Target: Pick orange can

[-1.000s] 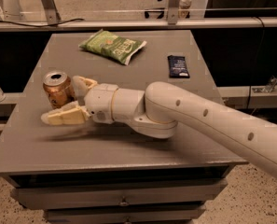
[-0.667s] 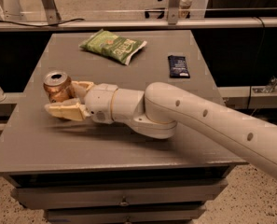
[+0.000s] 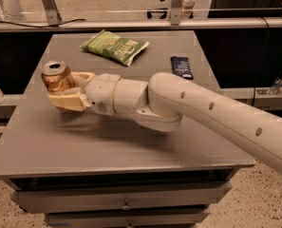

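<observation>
The orange can [image 3: 55, 76] is small and orange-tan with a silver pull-tab top. It is held between the cream fingers [image 3: 67, 100] of my gripper [image 3: 63, 89], tilted a little and lifted above the left part of the grey table [image 3: 60, 141]. The gripper is shut on the can: one finger shows in front and below it, the other behind it. My white arm reaches in from the lower right across the table.
A green chip bag [image 3: 115, 46] lies at the back middle of the table. A dark blue packet [image 3: 181, 66] lies at the back right. Metal rails and frame legs run behind the table. Drawers sit under the front edge.
The gripper closed around the can and raised it off the table. The can now sits higher and slightly tilted. The chip bag and dark packet have not moved.
</observation>
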